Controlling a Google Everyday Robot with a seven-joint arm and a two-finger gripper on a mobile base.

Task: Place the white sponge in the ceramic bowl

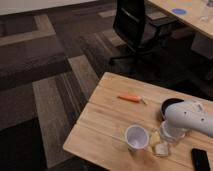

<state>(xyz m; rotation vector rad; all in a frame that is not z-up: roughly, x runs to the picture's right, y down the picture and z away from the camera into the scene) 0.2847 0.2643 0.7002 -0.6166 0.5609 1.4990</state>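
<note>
The white sponge (161,148) lies on the wooden table (107,125) near its front edge, just right of the translucent plastic cup (135,136). The ceramic bowl (169,105), dark blue, stands behind it, and its right part is hidden by my white arm (192,118). My gripper (165,136) hangs from the arm directly over the sponge, and I cannot tell whether it touches the sponge.
An orange, carrot-like object (131,98) lies mid-table. A black phone (200,160) lies at the front right. A black office chair (136,25) stands beyond the table, with another desk (187,12) behind it. The table's left edge drops to the carpet.
</note>
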